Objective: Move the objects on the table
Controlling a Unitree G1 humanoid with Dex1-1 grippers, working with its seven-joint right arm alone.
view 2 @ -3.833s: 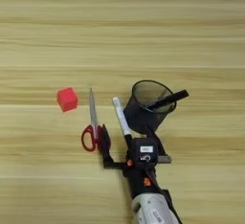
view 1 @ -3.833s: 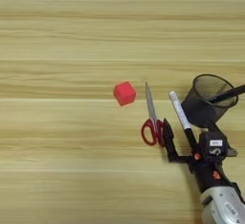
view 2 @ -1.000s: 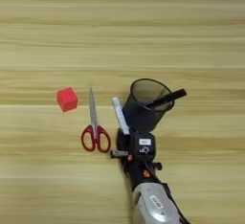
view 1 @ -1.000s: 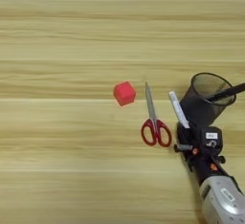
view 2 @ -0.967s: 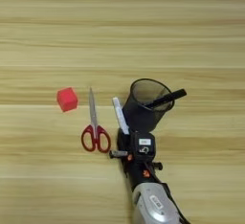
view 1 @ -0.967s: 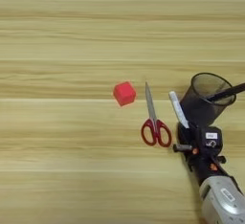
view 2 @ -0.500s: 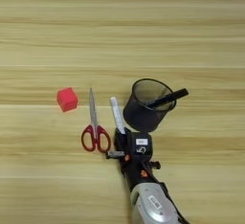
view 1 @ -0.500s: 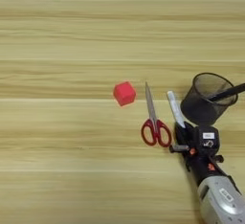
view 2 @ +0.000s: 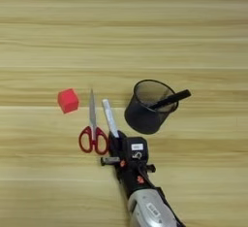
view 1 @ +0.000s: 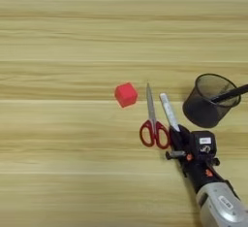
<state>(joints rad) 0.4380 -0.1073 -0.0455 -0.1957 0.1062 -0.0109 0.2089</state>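
Silver forearm, right gripper (view 1: 178,136) at near end of white marker (view 1: 168,110); fingers seem closed round it, black cap hidden. Marker's long axis runs away from gripper, tilting left. Scissors (view 1: 153,122) just left, parallel, red handles nearest. Red cube (view 1: 126,94) further left. Black mesh cup (view 2: 147,105) right: holds 1 dark pen (view 2: 169,100).

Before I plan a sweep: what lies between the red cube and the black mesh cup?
Between the red cube and the black mesh cup lie the scissors, then the white marker, side by side. Both views show it.
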